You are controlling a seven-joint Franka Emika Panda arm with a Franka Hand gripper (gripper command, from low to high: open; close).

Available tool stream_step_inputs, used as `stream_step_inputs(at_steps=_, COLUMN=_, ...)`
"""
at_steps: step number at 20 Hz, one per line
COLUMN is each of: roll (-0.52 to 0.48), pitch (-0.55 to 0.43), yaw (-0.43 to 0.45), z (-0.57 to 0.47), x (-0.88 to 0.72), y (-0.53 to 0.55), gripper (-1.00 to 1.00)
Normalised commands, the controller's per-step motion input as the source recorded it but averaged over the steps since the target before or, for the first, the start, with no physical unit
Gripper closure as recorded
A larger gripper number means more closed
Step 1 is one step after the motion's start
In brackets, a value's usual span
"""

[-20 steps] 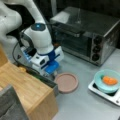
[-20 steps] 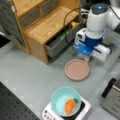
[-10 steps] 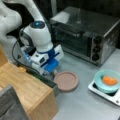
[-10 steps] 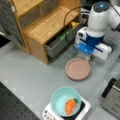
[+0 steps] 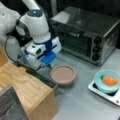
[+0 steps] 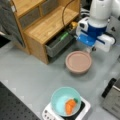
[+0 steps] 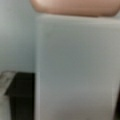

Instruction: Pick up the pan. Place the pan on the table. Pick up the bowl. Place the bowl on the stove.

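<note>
Above the grey tabletop [image 5: 82,100], the pink pan [image 5: 63,74] is held beside the wooden block [image 5: 27,92]. The gripper [image 5: 48,65] is hanging just at its rim; its jaws are closed on it. The teal bowl [image 5: 107,80], holding an orange piece [image 5: 110,80], is sitting on the stove [image 5: 93,87].

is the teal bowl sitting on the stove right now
Yes, in a front view the bowl rests on the stove, holding an orange item.

Hand [image 5: 47,65] seems raised slightly with pan [image 5: 63,74]; nothing else shifted.
</note>
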Motion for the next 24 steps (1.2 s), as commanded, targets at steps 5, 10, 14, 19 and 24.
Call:
stream_step_inputs(at_steps=5, roll=0.1, pitch=0.224, yaw=0.018, z=0.4, x=0.31, y=-0.04, gripper=1.0)
stream_step_inputs(at_steps=10, roll=0.096, pitch=0.274, yaw=0.021, z=0.33, x=0.31, y=-0.04, gripper=1.0)
stream_step_inputs(at_steps=14, roll=0.095, pitch=0.329, yaw=0.002, z=0.44, x=0.38, y=-0.07, gripper=1.0)
stream_step_inputs(at_steps=19, roll=0.087, pitch=0.318, yaw=-0.006, z=0.41, x=0.46, y=-0.05, gripper=1.0)
stream_step_inputs(at_steps=24, roll=0.078, pitch=0.341, yaw=-0.016, z=0.38, x=0.49, y=-0.05, gripper=1.0)
